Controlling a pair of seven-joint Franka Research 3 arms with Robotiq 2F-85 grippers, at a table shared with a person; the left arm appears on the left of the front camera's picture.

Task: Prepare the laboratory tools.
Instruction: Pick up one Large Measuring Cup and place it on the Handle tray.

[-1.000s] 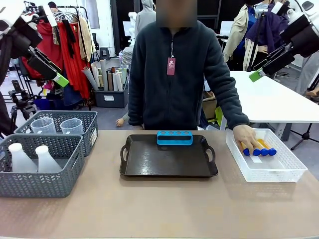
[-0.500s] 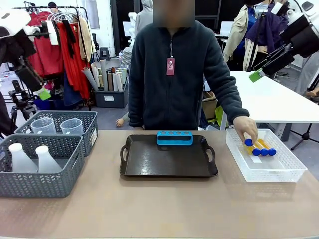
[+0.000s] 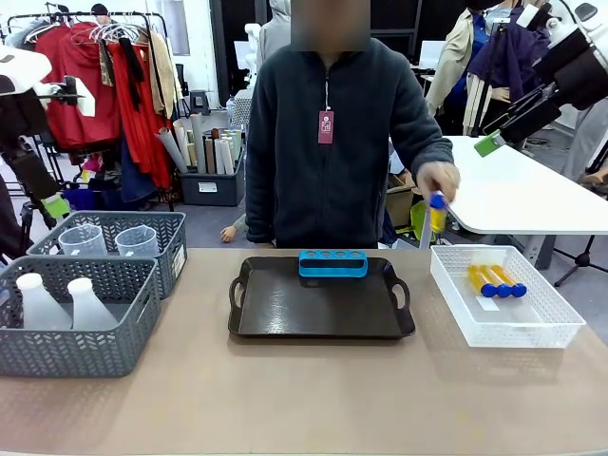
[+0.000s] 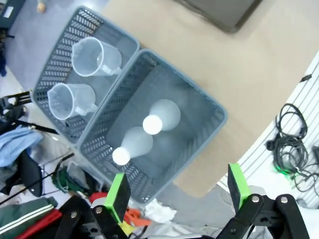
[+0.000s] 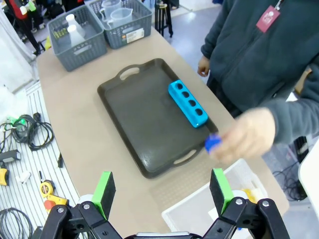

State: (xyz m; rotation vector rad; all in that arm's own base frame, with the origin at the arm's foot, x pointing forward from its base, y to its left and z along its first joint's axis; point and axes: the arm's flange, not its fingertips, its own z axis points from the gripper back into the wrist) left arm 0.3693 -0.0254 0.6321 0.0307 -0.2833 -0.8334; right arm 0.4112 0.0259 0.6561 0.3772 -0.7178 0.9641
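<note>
Front view: a dark tray (image 3: 318, 309) sits mid-desk (image 3: 304, 408), with a blue rack (image 3: 333, 263) at its 12 o'clock edge. At 3 o'clock a white bin (image 3: 532, 328) holds three blue-capped tubes (image 3: 494, 280) lying side by side. Above the bin's far left corner the person's hand (image 3: 437, 178) pinches one more tube (image 3: 437, 217), upright, clear of the bin. At 9 o'clock stand two grey baskets: the far basket (image 3: 176, 249) holds two cups (image 3: 136, 240), the near basket (image 3: 85, 351) two flasks (image 3: 87, 304). A red tag (image 3: 326, 126) hangs on the person's jacket, its print too small to read.

Left wrist view: the left gripper (image 4: 178, 191) is spread wide and empty, hanging over the near basket. The flasks are at centre, the cups at 10 o'clock.

Right wrist view: the right gripper (image 5: 162, 189) is spread wide and empty above the desk's edge. The tray and rack lie at centre. The blurred hand is at 3 o'clock. A white label (image 5: 132, 35) on the far basket, at 11 o'clock, cannot be read.
</note>
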